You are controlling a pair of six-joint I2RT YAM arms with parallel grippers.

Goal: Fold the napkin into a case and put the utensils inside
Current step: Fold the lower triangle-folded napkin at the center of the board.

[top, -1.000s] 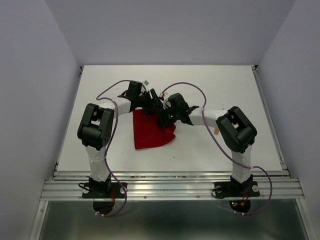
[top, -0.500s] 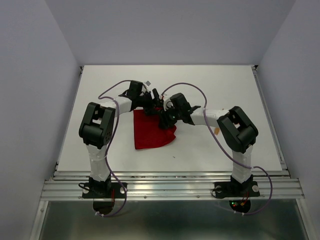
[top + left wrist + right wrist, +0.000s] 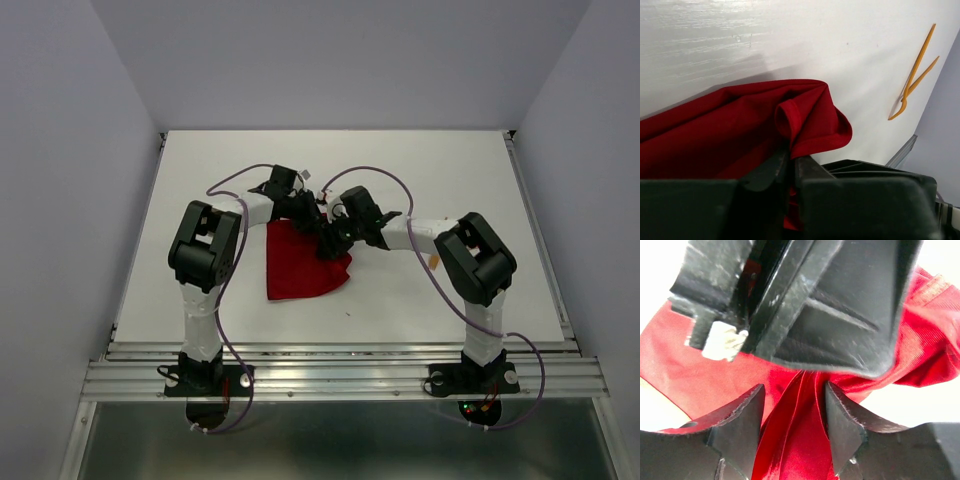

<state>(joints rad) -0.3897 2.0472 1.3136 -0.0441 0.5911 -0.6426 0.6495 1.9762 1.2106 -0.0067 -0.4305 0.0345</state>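
The red napkin (image 3: pixel 300 275) lies crumpled on the white table, its far edge lifted between the two arms. In the left wrist view, my left gripper (image 3: pixel 791 152) is shut on a raised fold of the napkin (image 3: pixel 740 120). My right gripper (image 3: pixel 795 395) is open around a pleated bunch of the napkin (image 3: pixel 700 365) just under the left gripper's black fingers. From above, the left gripper (image 3: pixel 312 215) and right gripper (image 3: pixel 328 245) nearly touch. The two orange utensils (image 3: pixel 919 60) lie crossed on the table to the right, mostly hidden behind my right arm as an orange tip (image 3: pixel 433 262). No case is in view.
The white table (image 3: pixel 200 180) has a raised metal rail along its near edge (image 3: pixel 340 350). Grey walls stand close on both sides. Purple cables loop over both arms.
My left gripper has shifted right toward the right gripper and closed on a fold of the napkin. The right gripper has barely moved.
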